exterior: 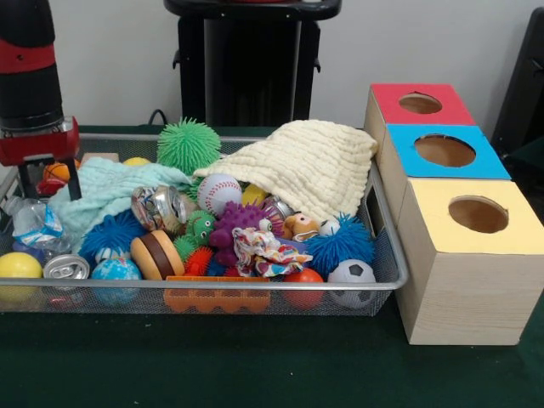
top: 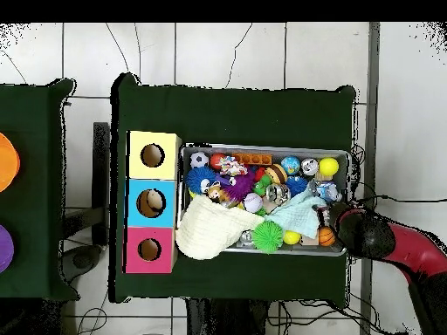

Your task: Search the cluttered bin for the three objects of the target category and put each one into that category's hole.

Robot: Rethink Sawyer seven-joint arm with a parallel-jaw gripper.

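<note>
The silver wire mesh bin point(exterior: 387, 255) is full of toys and cloths; it also shows in the overhead view point(top: 262, 148). One crumpled see-through bottle point(exterior: 34, 223) with a blue-white label lies at the bin's left end, and in the overhead view point(top: 328, 192) at its right end. No other bottles show. My gripper point(exterior: 49, 183) hangs over the bin's far left corner, just behind the bottle and above an orange ball point(exterior: 56, 171). It is open and holds nothing. In the overhead view the gripper point(top: 337, 218) is at the bin's lower right.
Three wooden boxes with round holes stand beside the bin: red top point(exterior: 421, 104), blue top point(exterior: 444, 150), yellow top point(exterior: 478, 214). A cream cloth point(exterior: 297, 161) and a mint cloth point(exterior: 106, 191) cover part of the clutter. Silver cans point(exterior: 66, 268) point(exterior: 160, 208) lie among balls.
</note>
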